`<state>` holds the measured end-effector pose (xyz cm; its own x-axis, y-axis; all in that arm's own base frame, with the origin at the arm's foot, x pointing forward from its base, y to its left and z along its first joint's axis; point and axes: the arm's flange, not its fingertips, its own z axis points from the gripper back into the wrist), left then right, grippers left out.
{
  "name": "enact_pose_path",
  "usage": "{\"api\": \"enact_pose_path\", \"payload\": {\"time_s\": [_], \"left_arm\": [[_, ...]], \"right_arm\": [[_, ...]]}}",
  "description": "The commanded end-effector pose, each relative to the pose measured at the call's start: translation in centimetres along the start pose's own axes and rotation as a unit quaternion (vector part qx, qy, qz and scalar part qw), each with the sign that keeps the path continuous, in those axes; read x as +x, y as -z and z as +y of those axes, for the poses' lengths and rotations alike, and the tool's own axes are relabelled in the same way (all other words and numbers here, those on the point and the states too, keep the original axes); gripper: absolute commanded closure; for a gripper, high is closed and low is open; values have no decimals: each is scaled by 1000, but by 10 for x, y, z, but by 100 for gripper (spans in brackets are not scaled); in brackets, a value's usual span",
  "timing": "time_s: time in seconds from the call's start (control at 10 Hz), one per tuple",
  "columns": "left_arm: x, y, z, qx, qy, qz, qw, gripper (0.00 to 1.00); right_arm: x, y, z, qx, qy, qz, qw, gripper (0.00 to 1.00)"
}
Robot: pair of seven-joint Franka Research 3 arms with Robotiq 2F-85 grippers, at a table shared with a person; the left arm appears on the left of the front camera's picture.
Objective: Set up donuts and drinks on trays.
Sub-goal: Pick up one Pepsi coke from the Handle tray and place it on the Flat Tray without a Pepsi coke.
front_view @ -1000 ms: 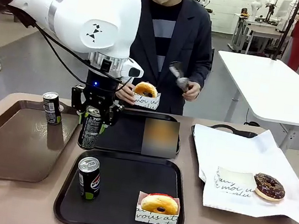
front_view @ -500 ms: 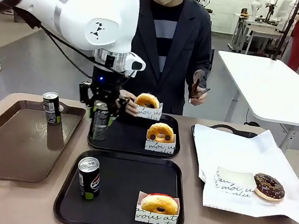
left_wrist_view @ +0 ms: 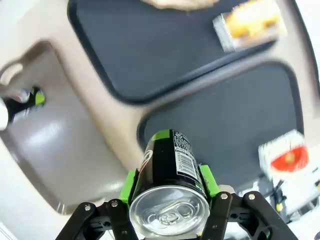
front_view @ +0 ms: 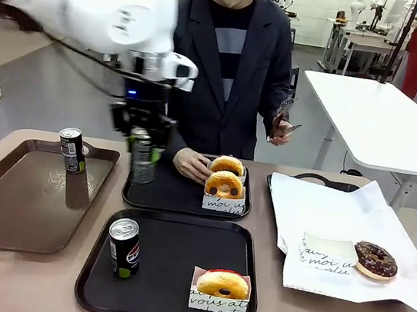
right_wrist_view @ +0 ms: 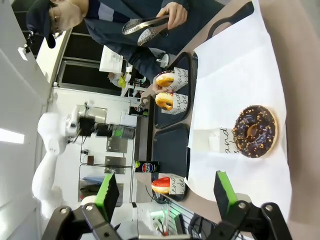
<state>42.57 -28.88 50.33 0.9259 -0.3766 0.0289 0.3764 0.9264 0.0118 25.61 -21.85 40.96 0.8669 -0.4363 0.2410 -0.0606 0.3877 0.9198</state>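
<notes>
On the far tray (front_view: 176, 196) two donuts (front_view: 225, 182) are laid; its can (front_view: 143, 164) is gripped by the left hand (front_view: 143, 137) above its left edge. The tray in front (front_view: 178, 264) is judged complete. The right hand (right_wrist_view: 166, 194) is open.

Gripped upright can (front_view: 143, 158); sleeved donuts (front_view: 225, 183) on trays (front_view: 168, 274)

Left gripper (left_wrist_view: 169, 182) clamped (on can (left_wrist_view: 167, 160)), held aloft; right gripper (right_wrist_view: 166, 192) agape.
</notes>
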Motion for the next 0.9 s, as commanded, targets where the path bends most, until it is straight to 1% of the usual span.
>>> {"api": "enact_pose_path", "payload": {"time_s": [0.0,0.1,0.2,0.3,0.4,0.6,0.7,0.8], "left_arm": [[-113,-24,47,-4,-21,-48,999,41],[-122,-17,50,-13,-40,-49,998,41],[-108,-22,54,-11,-30,-39,999,41],[-101,-20,53,-13,-30,-40,999,41],[-109,-12,49,-10,-43,-48,998,41],[-84,-18,52,-14,-42,-55,998,41],[-71,-12,40,-8,-50,-63,997,41],[-45,-10,26,-5,-44,-56,997,41]], "right_arm": [[3,1,0,15,-9,-9,1000,0],[3,1,0,15,-9,-9,1000,0],[3,1,0,15,-9,-9,1000,0],[3,1,0,15,-9,-9,1000,0],[3,1,0,15,-9,-9,1000,0],[3,1,0,15,-9,-9,1000,0],[3,1,0,15,-9,-9,1000,0],[3,1,0,15,-9,-9,1000,0]]}}
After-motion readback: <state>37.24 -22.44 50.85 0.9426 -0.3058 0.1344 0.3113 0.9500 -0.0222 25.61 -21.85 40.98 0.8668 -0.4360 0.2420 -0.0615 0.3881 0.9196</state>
